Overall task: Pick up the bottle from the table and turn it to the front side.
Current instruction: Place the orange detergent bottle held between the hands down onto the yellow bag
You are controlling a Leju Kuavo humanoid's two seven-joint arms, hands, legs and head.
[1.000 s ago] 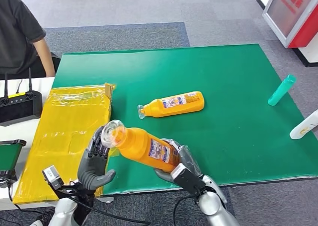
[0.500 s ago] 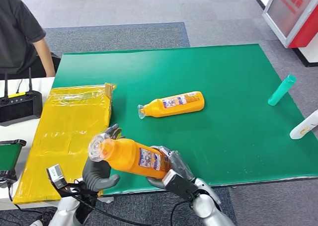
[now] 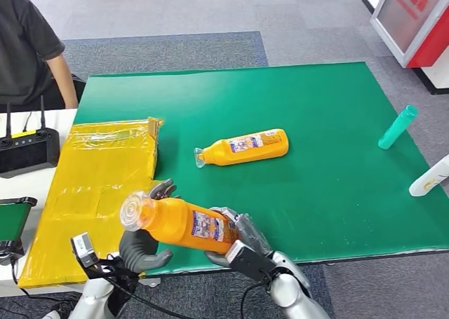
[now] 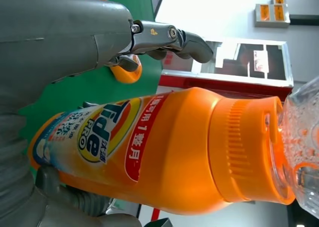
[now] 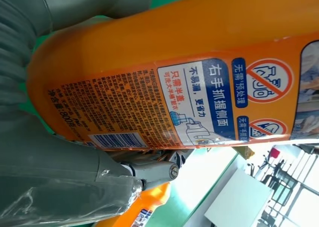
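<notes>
- Held detergent bottle (image 3: 179, 222): an orange bottle, off the table, lower centre of the head frame, in front of the near edge of the green table (image 3: 328, 109). Its long axis runs nearly level across the frame, with the clear cap (image 3: 130, 212) at lower left and the base at lower centre-right.
- Right robot hand (image 3: 240, 236): clamped around the base end of the held bottle, fingers wrapped over the labelled body. In the right wrist view the barcode and small-print panel (image 5: 124, 112) faces that camera.
- Left robot hand (image 3: 142, 243): just below and behind the neck end, fingers apart and curved toward the bottle. Whether they touch the bottle cannot be told from the head view; in the left wrist view the fingers (image 4: 169, 37) stand off from the orange body with a gap between.
- Deciding relation: the bottle lies between the two hands, base in the right hand, cap end over the left. The left hand is the nearer one to the free neck. In the left wrist view the brand logo (image 4: 99, 134) faces that hand's camera.
- Judgement: a turn about the long axis probably remains, with the left hand placed to take or steady the neck.
- Count: two orange detergent bottles, one held and a second bottle (image 3: 243, 147) lying on the table at mid-frame, cap to the left; one teal bottle (image 3: 398, 127) and one white bottle (image 3: 430, 177) at the right edge; one yellow wrapped package (image 3: 95, 186) at left.
</notes>
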